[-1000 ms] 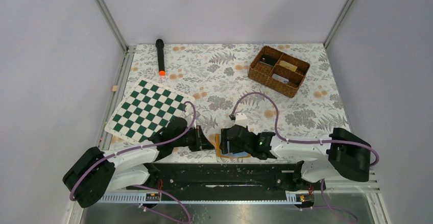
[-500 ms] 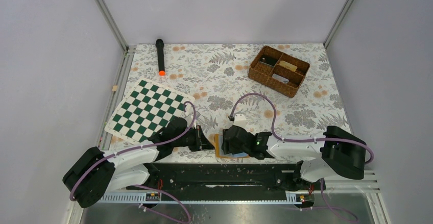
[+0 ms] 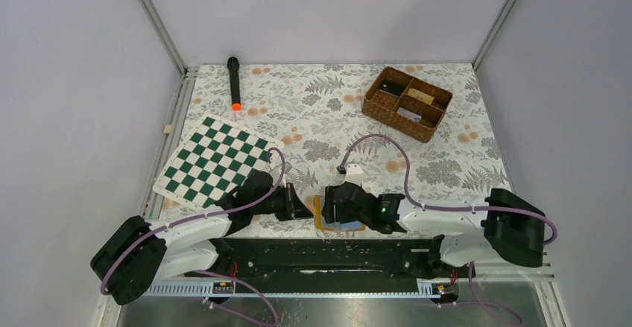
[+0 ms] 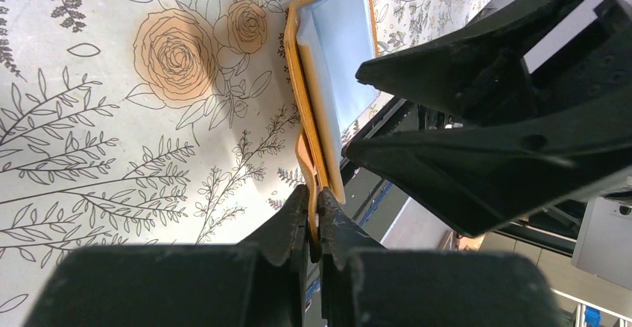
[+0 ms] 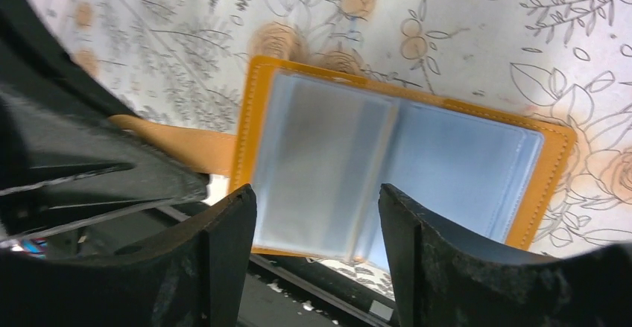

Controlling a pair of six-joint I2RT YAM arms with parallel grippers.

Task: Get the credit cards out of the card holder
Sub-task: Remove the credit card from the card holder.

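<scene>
The orange-tan card holder (image 5: 256,118) lies open on the floral cloth at the table's near edge, its two halves under glossy sleeves. A light blue card (image 5: 466,167) shows in one half. The other half looks grey under glare, and I cannot tell what card is in it. My left gripper (image 4: 314,202) is shut on the holder's orange strap (image 4: 304,156). My right gripper (image 5: 317,197) hangs open just above the holder, with one finger on either side of the fold and nothing between them. From above, the holder (image 3: 350,227) is mostly hidden under the right gripper (image 3: 332,209), with the left gripper (image 3: 308,212) at its left edge.
A brown wicker basket (image 3: 407,103) with compartments stands at the back right. A green and white chessboard (image 3: 215,160) lies at the left, with a black microphone (image 3: 234,83) with an orange tip behind it. The black base rail (image 3: 328,256) runs right beside the holder.
The right arm has shifted slightly over the holder and its jaws have changed width a little. The left gripper has kept its grip and place.
</scene>
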